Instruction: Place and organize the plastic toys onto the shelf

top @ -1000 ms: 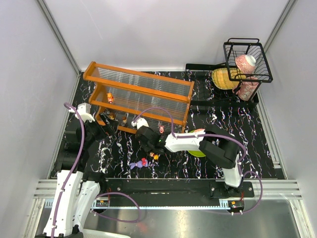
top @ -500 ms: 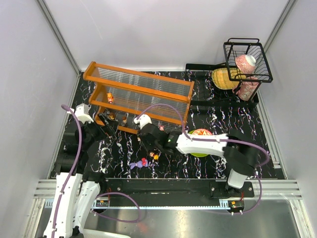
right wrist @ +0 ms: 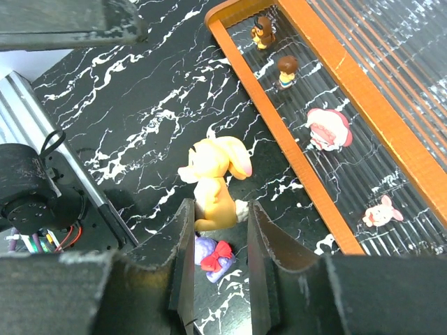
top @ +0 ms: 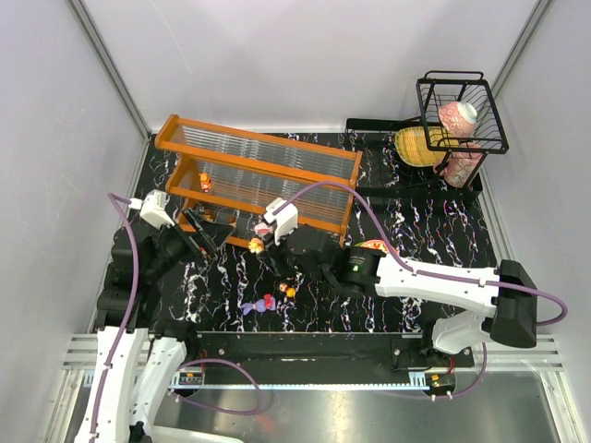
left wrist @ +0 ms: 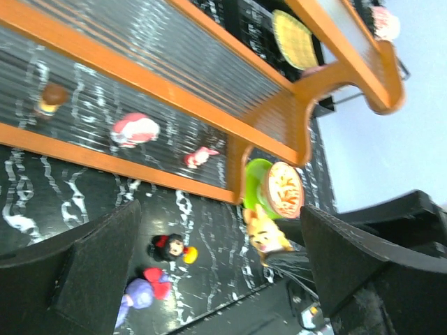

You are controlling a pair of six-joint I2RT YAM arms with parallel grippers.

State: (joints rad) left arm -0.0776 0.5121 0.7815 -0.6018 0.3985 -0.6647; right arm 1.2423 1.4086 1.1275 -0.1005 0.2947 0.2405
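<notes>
The yellow figurine (right wrist: 213, 180) is grasped by the right gripper (right wrist: 218, 209). Its lower body is pinched between the two fingers (right wrist: 183, 241), which are clenched against its sides, while its head and ears stand out beyond the fingertips. It is held just in front of the shelf (right wrist: 279, 150), on the table side of the lower front rail and not over the tier. Whether it touches the rail cannot be told. In the top view it is seen before the left half of the shelf.

Four toys are seen on the shelf's lower tier, ranged along the shelf. One brown figurine (right wrist: 263, 31) and a second brown figurine (right wrist: 286, 70) are nearest the shelf's left end. A red-and-white figurine (right wrist: 327, 129) and then a pink figurine (right wrist: 380, 211) lie further along.

The left gripper (left wrist: 220, 230) is held before the shelf's left end with its fingers (left wrist: 98, 272) spread wide, and nothing is held between them.

On the table (top: 416, 221) in front of the shelf, apart from its rail, a purple figurine (left wrist: 140, 293) and a black-headed figurine (left wrist: 171, 248) are seen close together. A green plate (left wrist: 251, 185) is seen near the shelf's right front leg.
</notes>
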